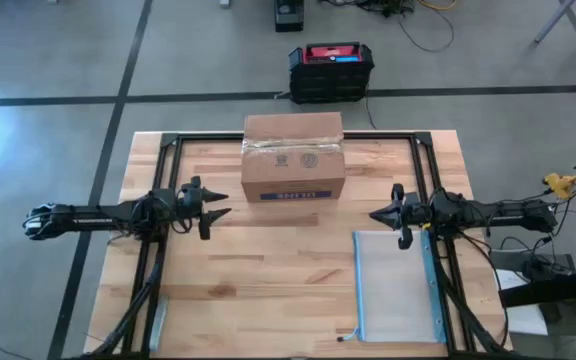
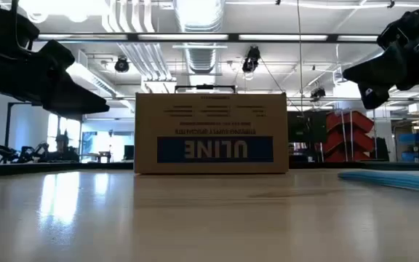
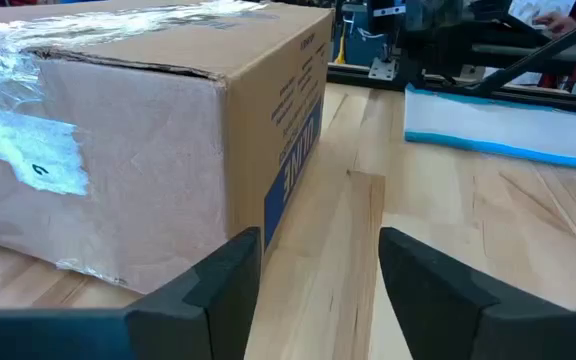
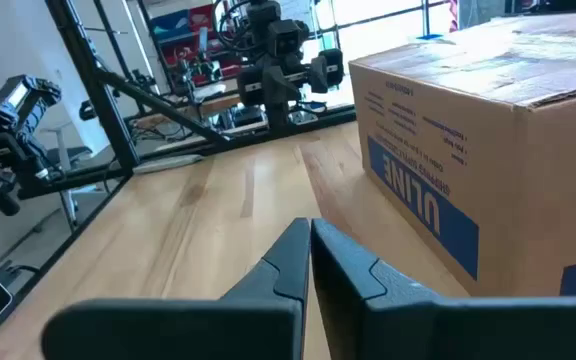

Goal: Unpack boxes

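While the box (image 1: 293, 158) sits taped, left hand (image 1: 220, 204) gapes empty, right hand (image 1: 378, 213) closed.

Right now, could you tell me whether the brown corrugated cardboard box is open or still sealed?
Sealed. The brown corrugated cardboard box has its top flaps flat and closed, with clear tape across them.

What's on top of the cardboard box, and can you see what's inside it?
Clear tape runs across the closed top of the cardboard box, with round printed stamps just below it. Nothing else rests on it. The flaps are sealed shut, so the contents are hidden.
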{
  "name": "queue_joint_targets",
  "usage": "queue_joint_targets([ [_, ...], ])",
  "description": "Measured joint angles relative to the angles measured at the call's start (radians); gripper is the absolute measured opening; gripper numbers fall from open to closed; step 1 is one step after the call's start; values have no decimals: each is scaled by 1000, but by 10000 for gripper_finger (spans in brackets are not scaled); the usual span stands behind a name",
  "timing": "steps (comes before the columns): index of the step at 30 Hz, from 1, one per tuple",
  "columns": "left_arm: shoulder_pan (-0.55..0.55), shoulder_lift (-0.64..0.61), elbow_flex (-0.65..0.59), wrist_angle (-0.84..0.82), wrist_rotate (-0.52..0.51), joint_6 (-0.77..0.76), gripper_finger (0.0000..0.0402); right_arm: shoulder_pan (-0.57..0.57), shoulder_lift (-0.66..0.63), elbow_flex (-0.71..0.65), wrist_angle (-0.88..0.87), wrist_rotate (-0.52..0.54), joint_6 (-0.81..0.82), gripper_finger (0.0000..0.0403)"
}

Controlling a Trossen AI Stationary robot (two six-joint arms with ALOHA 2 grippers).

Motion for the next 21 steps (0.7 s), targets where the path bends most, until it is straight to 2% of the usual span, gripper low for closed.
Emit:
queue_joint_targets([
  [9, 0, 0, 0, 0, 0, 0, 196, 0, 0, 0, 0, 0, 0, 0],
  [21, 0, 0, 0, 0, 0, 0, 183, 0, 0, 0, 0, 0, 0, 0],
])
